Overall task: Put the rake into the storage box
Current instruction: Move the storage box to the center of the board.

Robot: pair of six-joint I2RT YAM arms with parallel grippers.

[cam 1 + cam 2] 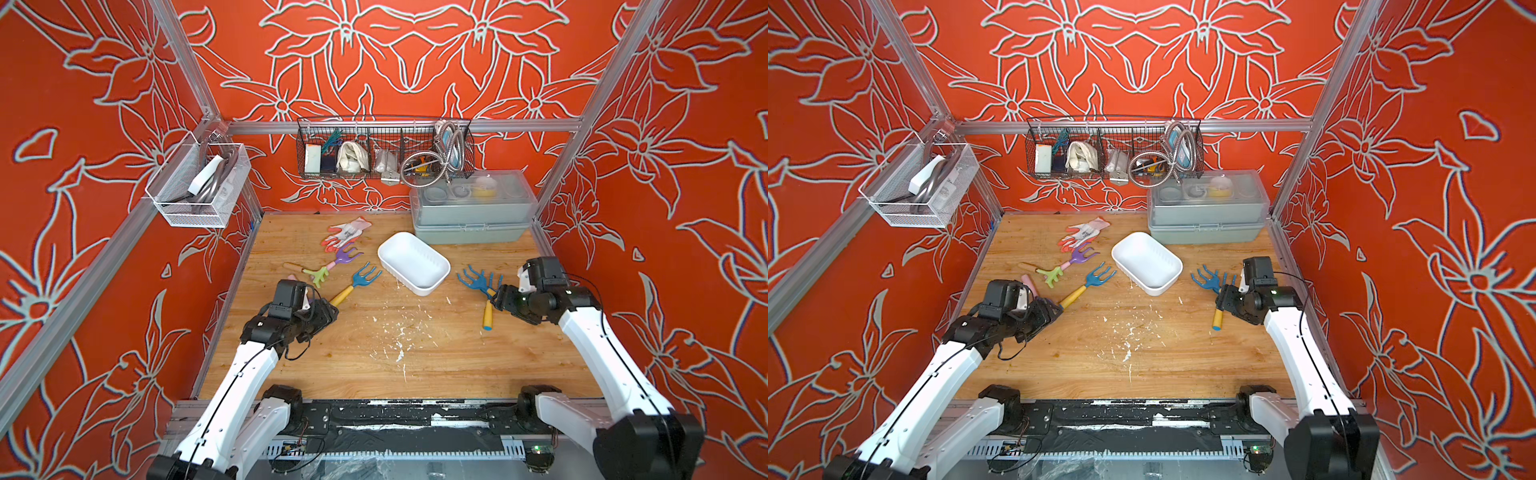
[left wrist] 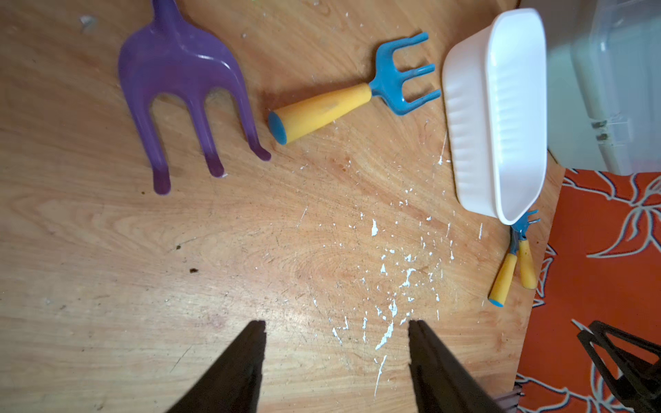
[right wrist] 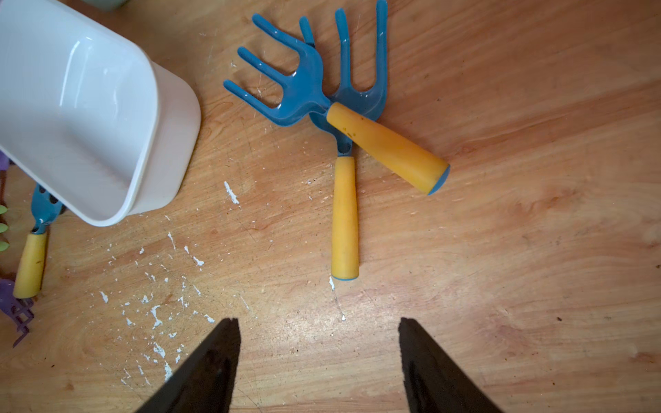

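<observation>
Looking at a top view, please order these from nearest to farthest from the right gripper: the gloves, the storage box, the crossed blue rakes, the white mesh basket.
1. The crossed blue rakes, right at the right gripper.
2. The storage box, mid-table.
3. The gloves, beyond the box, toward the back.
4. The white mesh basket, on the left wall.

Tabletop point(image 2: 143, 286): bare wood; I see grain, fine scratches and white flecks.
Storage box point(image 3: 175, 143): white plastic, glossy on my feed, with ribbed sides.
Blue rakes point(image 3: 304, 93): shiny moulded plastic heads; yellow handles point(image 3: 388, 148) look matt and slightly soiled.
Purple fork point(image 2: 186, 78): glossy, faintly translucent plastic.
Wire basket point(image 1: 384, 141): dark metal mesh.
Glove point(image 1: 347, 232): knit cloth, I think, with coated fingertips.
Grey box point(image 1: 469, 216): dull plastic under a clear lid.
</observation>
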